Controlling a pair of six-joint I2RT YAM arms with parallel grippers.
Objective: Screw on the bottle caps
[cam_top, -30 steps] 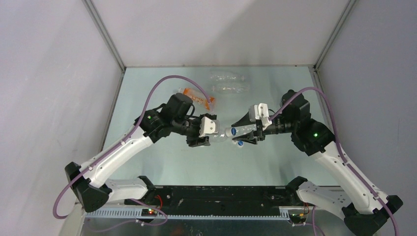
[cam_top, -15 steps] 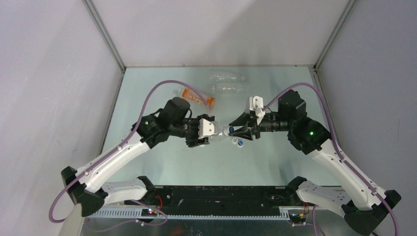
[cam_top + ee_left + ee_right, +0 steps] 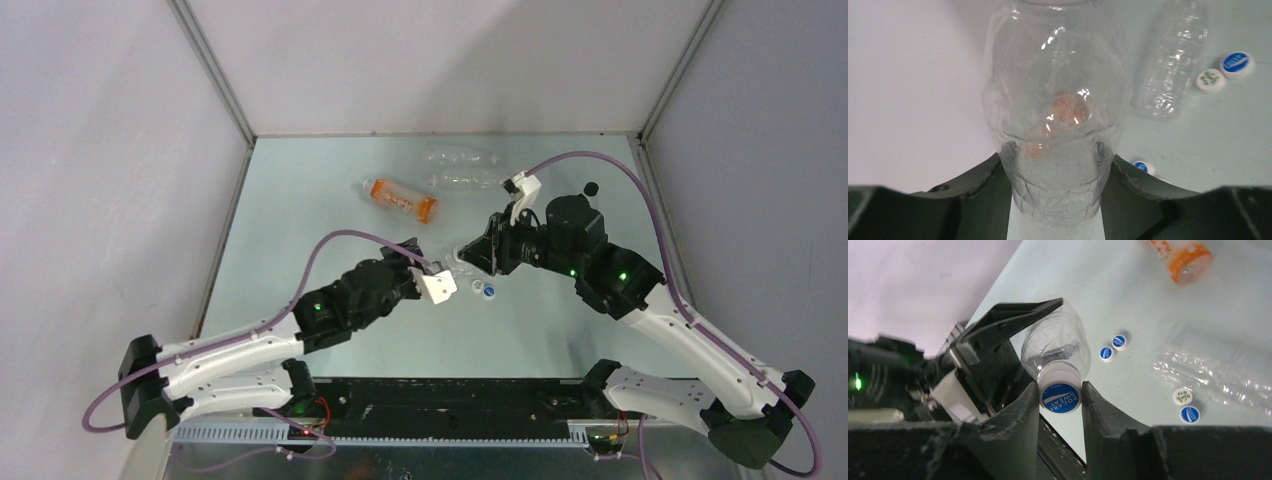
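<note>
Pale grey walls (image 3: pixel 100 150) are seen on three sides of a pale green tabletop (image 3: pixel 300 200), over the middle of which the two arms meet. The left hand (image 3: pixel 1055 165) is clenched on the ribbed body of a clear bottle (image 3: pixel 1058 100), which is pressed between both fingers and held above the tabletop with its neck pointed at the right arm. Only light and an orange blur from behind are seen through its wall. The right hand (image 3: pixel 1060 390) is closed on a blue-topped cap (image 3: pixel 1060 397), which is seated on that bottle's neck and touched by a finger on either side. Two more clear bottles (image 3: pixel 460 157) are laid side by side near the far edge, and an orange-labelled bottle (image 3: pixel 400 198) is laid to their left, well apart from the hands; what it contains cannot be told. A pair of loose caps (image 3: pixel 1106 353) with blue tops is found on the tabletop just beside the held bottle. Another pair, one white cap with green print (image 3: pixel 1182 396) and one blue cap (image 3: pixel 1190 414), is set beside the nearer of the lying clear bottles. A black cap (image 3: pixel 591 187) lies alone towards the right edge. "POCARI SWEAT" is read in white on the gripped cap; the print on the other caps is too small to be read.
</note>
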